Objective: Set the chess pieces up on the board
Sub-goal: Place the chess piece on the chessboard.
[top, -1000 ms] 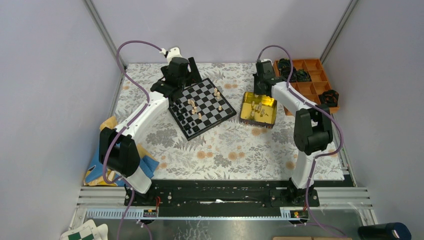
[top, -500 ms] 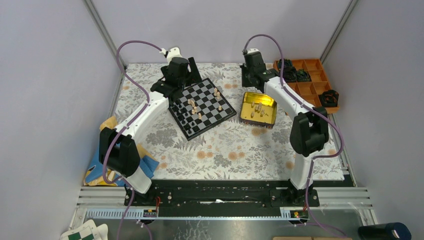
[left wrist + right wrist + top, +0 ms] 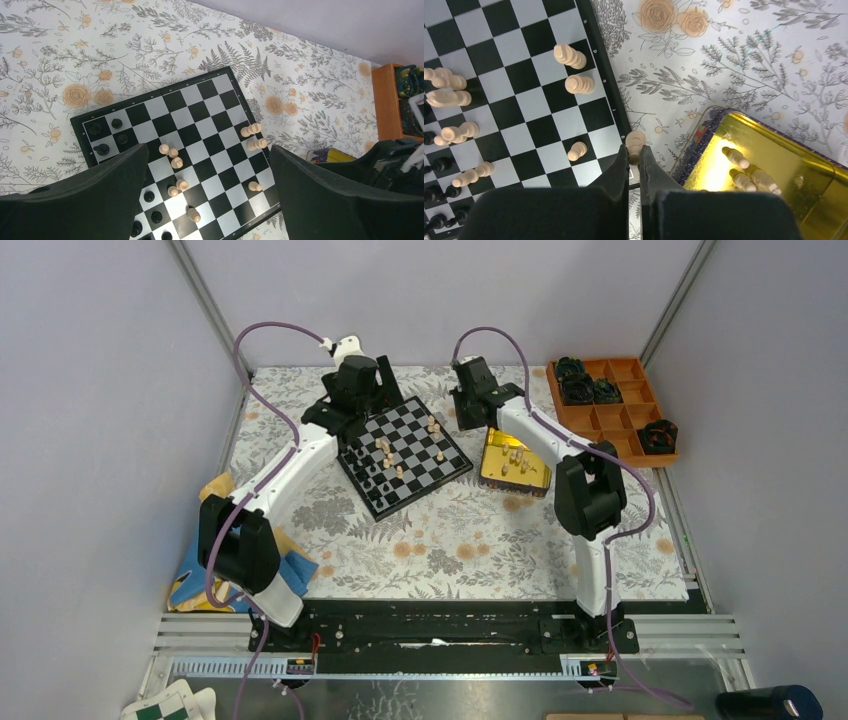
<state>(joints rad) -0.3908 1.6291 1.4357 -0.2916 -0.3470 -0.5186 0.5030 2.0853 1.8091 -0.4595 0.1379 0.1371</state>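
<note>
Pawn (image 3: 635, 140) of tan wood sits pinched in my right gripper (image 3: 634, 156) over the chessboard (image 3: 531, 97) rim, beside the gold tin (image 3: 784, 155); my left gripper (image 3: 209, 150) hangs spread wide above.

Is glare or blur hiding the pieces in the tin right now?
Right wrist view: bright glare on the gold tin, its tan pieces readable; fingers dark and featureless around the held piece. Top view: those pieces tiny, indistinct. Left wrist view: board sharp, evenly lit.
</note>
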